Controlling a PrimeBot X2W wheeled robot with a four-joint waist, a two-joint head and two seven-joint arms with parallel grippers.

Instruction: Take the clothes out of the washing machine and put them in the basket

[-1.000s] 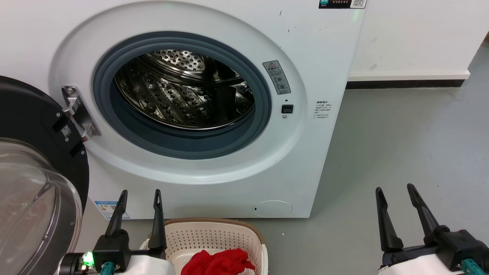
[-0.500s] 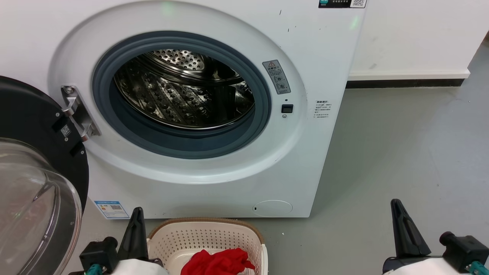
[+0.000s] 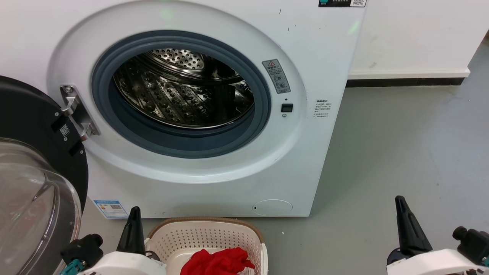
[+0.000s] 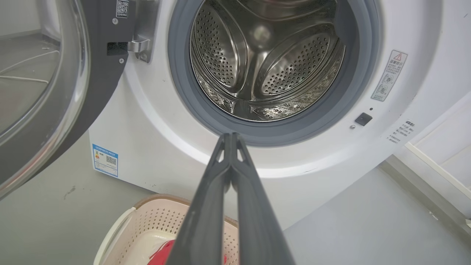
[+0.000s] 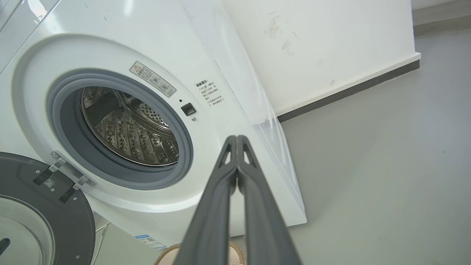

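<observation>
The white washing machine [image 3: 313, 49] stands with its round door [image 3: 34, 183] swung open to the left, and its steel drum [image 3: 183, 91] shows no fabric inside. Below it, the cream basket [image 3: 206, 236] holds red clothes [image 3: 217, 261]. My left gripper [image 3: 134, 214] sits just left of the basket, shut and empty. In the left wrist view that gripper [image 4: 231, 135] points at the drum [image 4: 268, 59], above the basket [image 4: 147, 224]. Over bare floor at the lower right, my right gripper [image 3: 400, 202] is shut and empty too. Its wrist view has the fingertips [image 5: 236, 137] pressed together before the washing machine [image 5: 110, 55].
The open glass door [image 4: 40, 81] takes up the space to the left of the basket. Grey floor [image 3: 401, 152] stretches to the right of the machine up to a white wall with a dark skirting [image 3: 405, 82].
Both grippers have closed from open to shut and dropped lower in the head view. The clothes, basket and washer have not moved.
</observation>
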